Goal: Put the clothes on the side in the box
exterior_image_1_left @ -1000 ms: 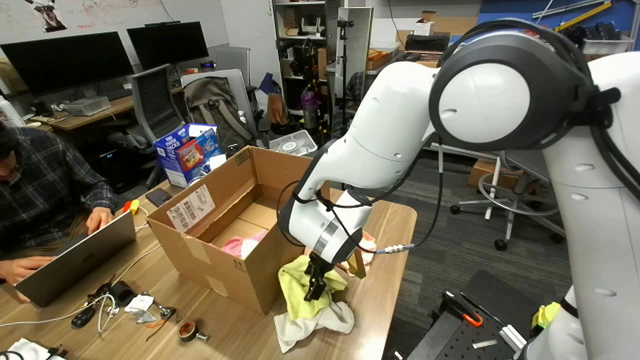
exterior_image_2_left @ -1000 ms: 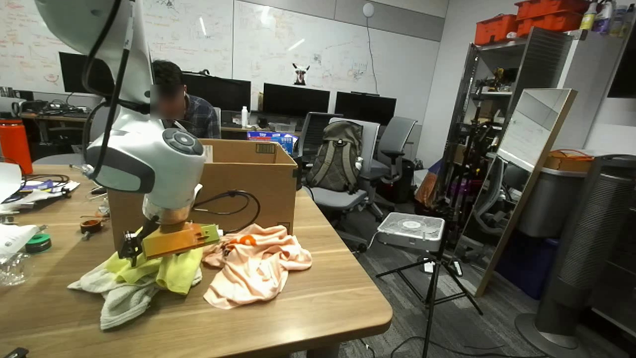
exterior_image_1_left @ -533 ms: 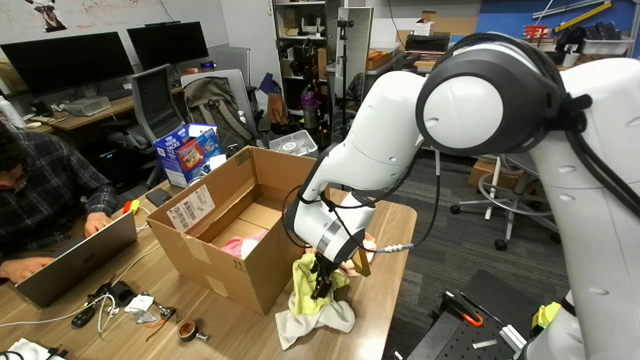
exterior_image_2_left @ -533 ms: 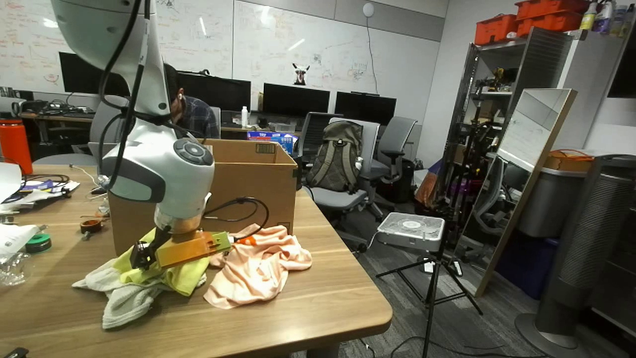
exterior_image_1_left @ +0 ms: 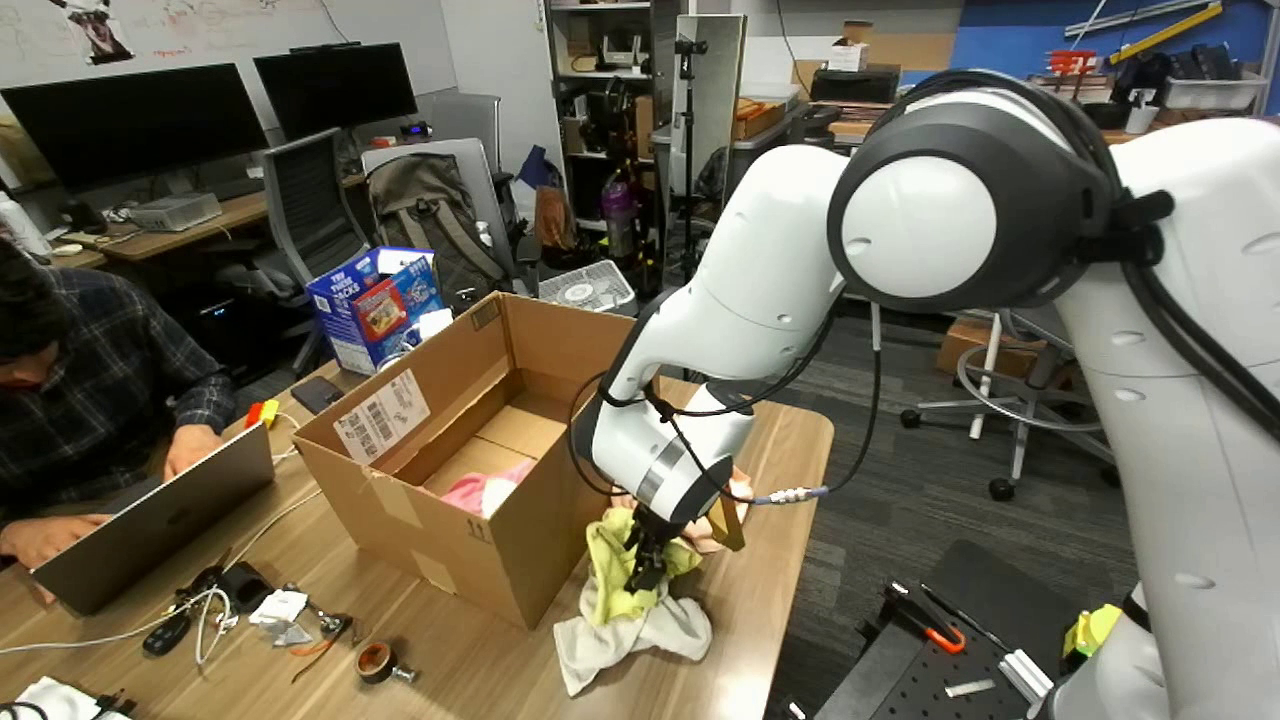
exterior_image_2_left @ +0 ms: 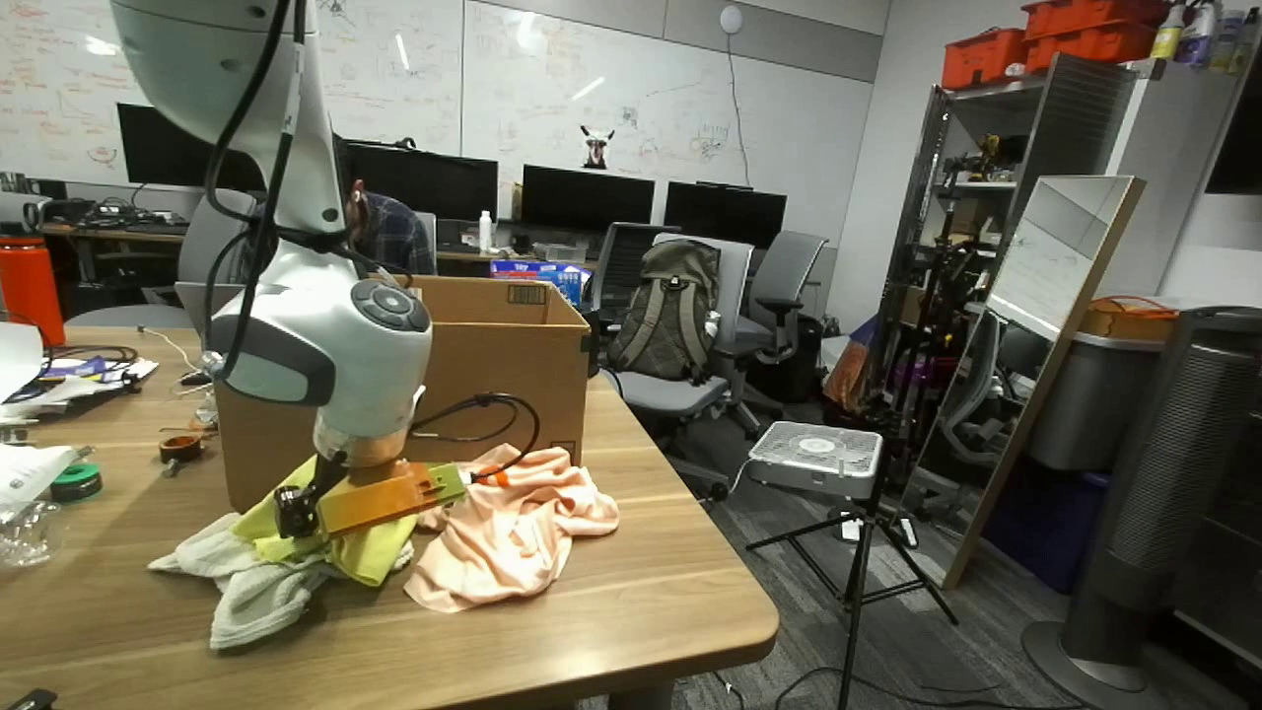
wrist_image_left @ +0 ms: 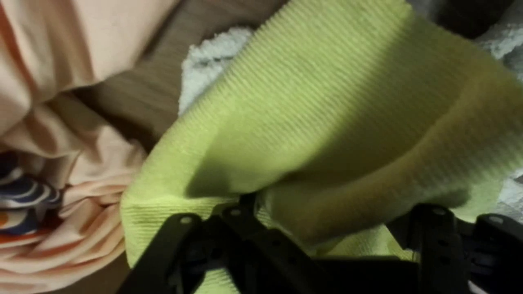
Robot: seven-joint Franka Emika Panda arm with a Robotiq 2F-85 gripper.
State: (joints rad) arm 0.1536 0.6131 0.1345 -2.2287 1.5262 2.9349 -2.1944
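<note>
The yellow-green cloth (exterior_image_1_left: 605, 560) lies crumpled beside the cardboard box (exterior_image_1_left: 440, 545), over a pale whitish cloth (exterior_image_1_left: 640, 645). My gripper (wrist_image_left: 333, 208) is down in the yellow-green cloth (wrist_image_left: 310, 90). Its fingers stand apart in the wrist view, with a raised fold of that cloth between them; one fingertip is partly covered by fabric. In an exterior view the gripper (exterior_image_2_left: 299, 513) sits low over the pile. A peach garment (exterior_image_2_left: 513, 542) spreads on the table just beyond it. Inside the box lies a pink and white garment (exterior_image_1_left: 480, 490).
The box wall (exterior_image_2_left: 503, 385) rises close to the arm. A tape roll (exterior_image_1_left: 375, 660), cables and keys lie on the table, and a person works at a laptop (exterior_image_1_left: 160, 520). A blue carton (exterior_image_1_left: 375, 305) stands behind the box. The table edge (exterior_image_1_left: 790, 600) runs near the pile.
My gripper has shifted a little to the right and lower in one exterior view, pressing into the pile. The yellow-green cloth has bunched up and moved with it; the pale cloth has slid slightly.
</note>
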